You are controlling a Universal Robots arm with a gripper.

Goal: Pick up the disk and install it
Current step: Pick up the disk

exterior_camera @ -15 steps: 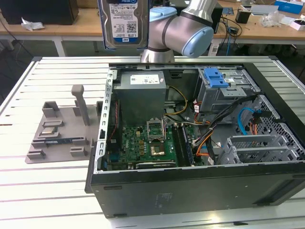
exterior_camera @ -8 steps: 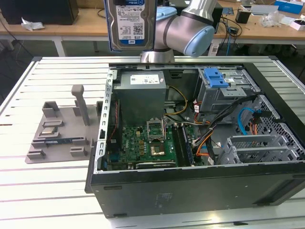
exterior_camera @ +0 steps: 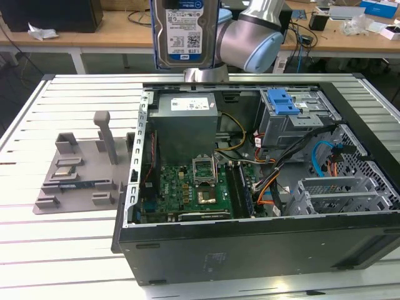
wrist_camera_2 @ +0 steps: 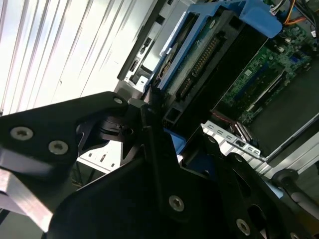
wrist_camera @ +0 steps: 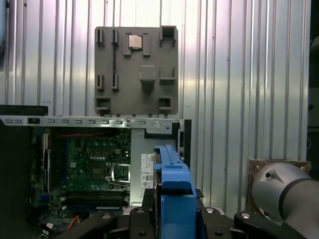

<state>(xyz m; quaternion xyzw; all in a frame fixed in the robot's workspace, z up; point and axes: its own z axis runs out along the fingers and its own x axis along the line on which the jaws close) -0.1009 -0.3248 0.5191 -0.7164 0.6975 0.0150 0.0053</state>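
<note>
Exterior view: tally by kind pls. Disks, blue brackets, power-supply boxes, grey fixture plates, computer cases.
disk: 1
blue bracket: 1
power-supply box: 1
grey fixture plate: 1
computer case: 1
Total: 5

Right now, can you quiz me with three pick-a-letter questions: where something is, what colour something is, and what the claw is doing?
1. Where is the disk? A on the grey tray; B up above the open computer case; C under the table.
2. What colour are the disk's side rails? A red; B yellow; C blue.
3. What is the claw doing? A shut on the disk; B open over the tray; C holding a cable.
Answers: 1 B, the exterior view shows it high over the case. 2 C, the first wrist view shows a blue rail. 3 A, it clamps that rail.
</note>
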